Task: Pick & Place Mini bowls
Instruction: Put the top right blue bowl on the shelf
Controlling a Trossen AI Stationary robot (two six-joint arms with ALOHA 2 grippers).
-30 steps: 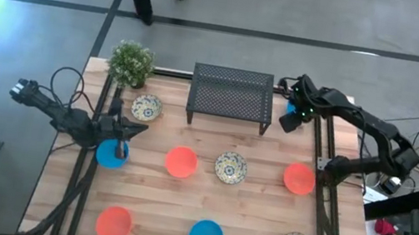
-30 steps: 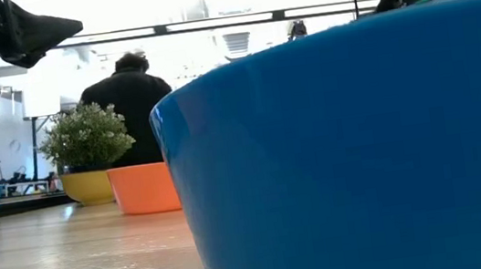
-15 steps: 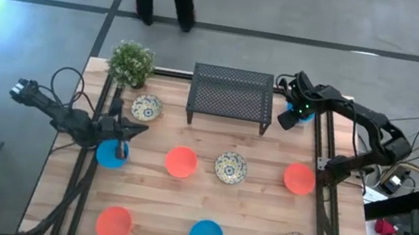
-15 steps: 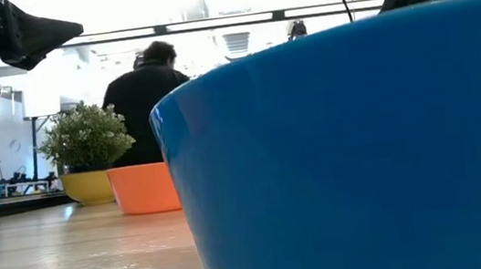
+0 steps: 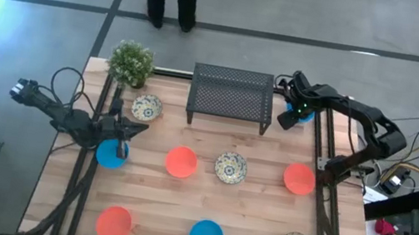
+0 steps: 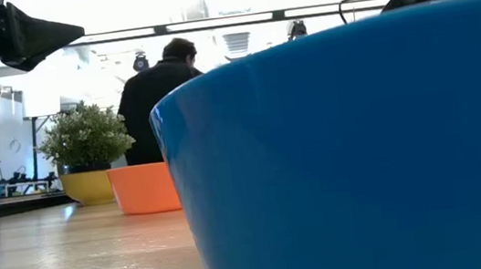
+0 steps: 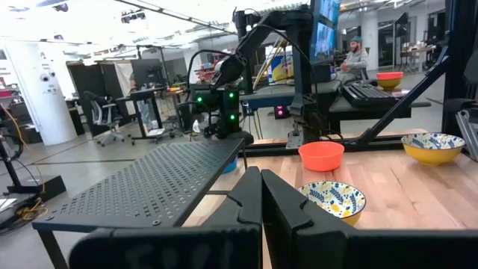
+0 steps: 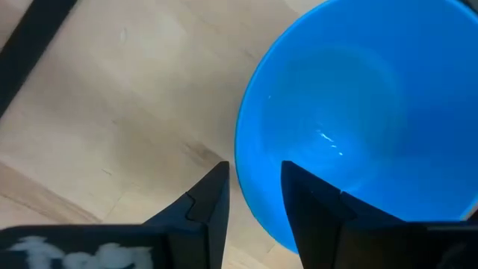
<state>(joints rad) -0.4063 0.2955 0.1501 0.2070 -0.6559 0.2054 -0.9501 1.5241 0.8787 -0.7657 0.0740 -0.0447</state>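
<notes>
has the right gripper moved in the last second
Yes, slightly. In the high view the right gripper has crept left, closing toward the black mesh rack, over the blue bowl at the table's back right. The rack itself has not shifted.

Under your right tool the blue bowl is glossy and smooth, glazed-looking, with a small highlight in its hollow. The worktop beside it is pale wood, matt, with visible grain. Both tool fingers look like matt black plastic. Ahead of your left tool the rack is black perforated metal, matt. Beyond it, the patterned bowl and orange bowl show a smooth sheen.
</notes>
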